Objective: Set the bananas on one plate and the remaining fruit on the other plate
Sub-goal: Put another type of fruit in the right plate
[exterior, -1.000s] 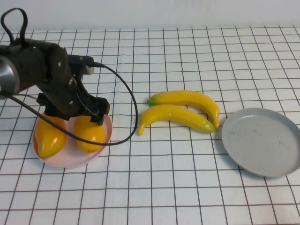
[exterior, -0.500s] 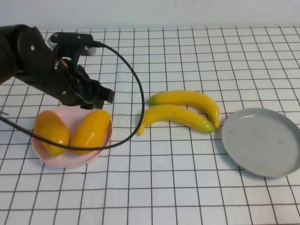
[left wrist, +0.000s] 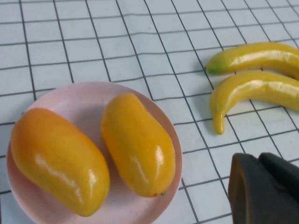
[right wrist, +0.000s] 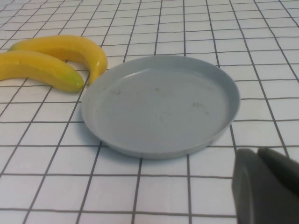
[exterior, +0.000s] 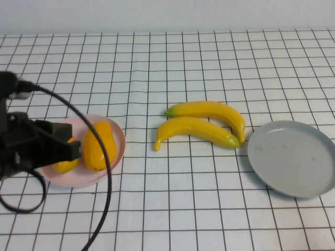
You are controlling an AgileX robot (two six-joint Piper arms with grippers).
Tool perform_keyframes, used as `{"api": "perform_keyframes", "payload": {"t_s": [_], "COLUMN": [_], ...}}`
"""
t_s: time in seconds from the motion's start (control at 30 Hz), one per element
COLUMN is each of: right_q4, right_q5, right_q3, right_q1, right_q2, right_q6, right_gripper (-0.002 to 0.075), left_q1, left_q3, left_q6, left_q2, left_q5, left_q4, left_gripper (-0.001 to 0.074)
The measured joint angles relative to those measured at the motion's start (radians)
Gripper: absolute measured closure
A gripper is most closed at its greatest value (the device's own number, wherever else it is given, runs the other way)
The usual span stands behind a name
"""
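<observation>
the left gripper (exterior: 68,149) hangs high at the table's (exterior: 172,209) left edge, in front of the pink plate (exterior: 116,137), its dark body covering the plate's near-left part and most of one mango (exterior: 67,165); the arm runs off the picture's left side, with a black cable (exterior: 107,178) looping in front. its jaws are closed on nothing; in the left wrist view only the dark fingertips (left wrist: 264,191) show, pressed together at the picture's corner. the second mango (exterior: 100,145) lies in full view on the pink plate, just beside the first; the wrist view shows both mangoes (left wrist: 58,159) (left wrist: 138,143) lying side by side inside the rim (left wrist: 175,140).

the right gripper (right wrist: 266,186) is out of the high view; in its own wrist view only its dark tips show at a corner, closed and empty, near the grey plate (right wrist: 159,105). that plate (exterior: 290,157) lies at the table's right edge, its far-right rim cut off in the high view, with nothing on it.

a little farther back, near the table's middle, the two bananas (exterior: 196,130) (exterior: 209,111) lie on the grid cloth side by side, touching or almost so, their right ends just beside the grey plate's rim.
</observation>
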Motion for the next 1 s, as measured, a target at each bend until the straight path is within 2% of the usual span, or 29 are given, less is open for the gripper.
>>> {"api": "perform_keyframes", "payload": {"t_s": [0.33,0.6,0.73,1.0], "right_q4": [0.0,0.0,0.0,0.0], "right_q5": [0.0,0.0,0.0,0.0], "right_q3": [0.0,0.0,0.0,0.0], "right_q1": [0.0,0.0,0.0,0.0], "right_q2": [0.0,0.0,0.0,0.0], "right_q6": [0.0,0.0,0.0,0.0], "right_gripper": [0.0742,0.0742,0.0742,0.0742], "left_q1": [-0.002,0.001,0.068,0.358], "left_q3": [0.341,0.655,0.744,0.758], "left_q6": [0.002,0.004,0.004,0.004], "left_q2": [-0.33,-0.57,-0.725,-0.942], "left_q5": [-0.295,-0.621,-0.608,-0.287], "left_q4": [0.005,0.014,0.014,0.087], "left_gripper": [0.0737,0.0738,0.0738,0.0738]}}
